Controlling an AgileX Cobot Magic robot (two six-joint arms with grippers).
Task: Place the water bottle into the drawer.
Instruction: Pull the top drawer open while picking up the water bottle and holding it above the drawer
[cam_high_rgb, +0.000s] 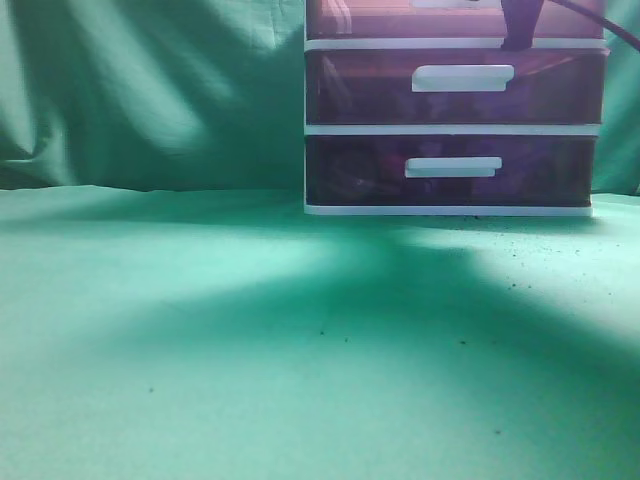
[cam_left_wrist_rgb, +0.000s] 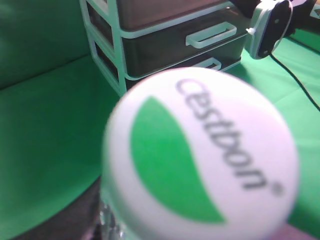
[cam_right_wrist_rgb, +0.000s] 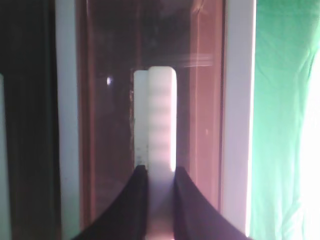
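Observation:
The water bottle's white cap, with a green mark and grey lettering, fills the left wrist view, with clear plastic below it. A dark finger of my left gripper shows beside the bottle, which it holds. The bottle and left gripper are out of the exterior view. The drawer unit has dark translucent drawers with white handles. My right gripper is shut on the top drawer's white handle. In the exterior view only its dark tip shows, at the top drawer.
Green cloth covers the table and the backdrop. The drawer unit also shows in the left wrist view, ahead of the bottle, with the right arm's wrist camera and its cable at its right side.

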